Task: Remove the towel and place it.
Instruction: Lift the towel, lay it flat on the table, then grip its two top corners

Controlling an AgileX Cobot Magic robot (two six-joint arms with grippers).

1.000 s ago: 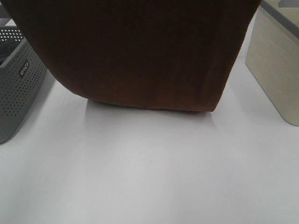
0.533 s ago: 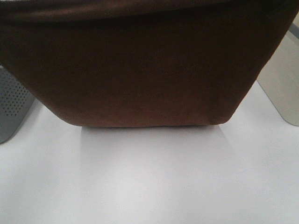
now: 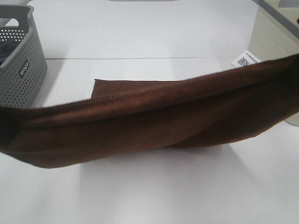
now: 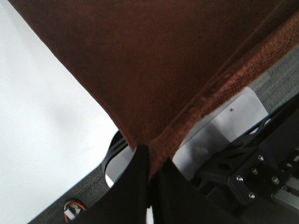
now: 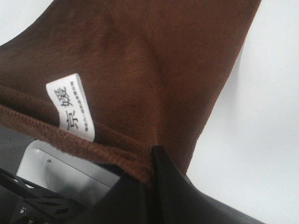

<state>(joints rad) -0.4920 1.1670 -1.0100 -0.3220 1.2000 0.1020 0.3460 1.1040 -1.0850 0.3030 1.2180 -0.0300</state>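
The left gripper (image 4: 150, 184) has its black jaws pressed together on a corner of the towel (image 4: 154, 70). The reddish-brown cloth fans out from the pinch across most of the view, its stitched hemmed edge (image 4: 219, 93) running diagonally away. White bench (image 4: 32, 126) shows alongside, and a black screwed frame (image 4: 247, 179) sits close by.

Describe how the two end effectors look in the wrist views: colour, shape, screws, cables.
The left end effector has two flat, matte black fingers tapering to the tips. Behind it are a black cut-out bracket with silver screws, a white plate and a small orange cable end. The right end effector has the same black fingers, a white plate behind. No markings show.
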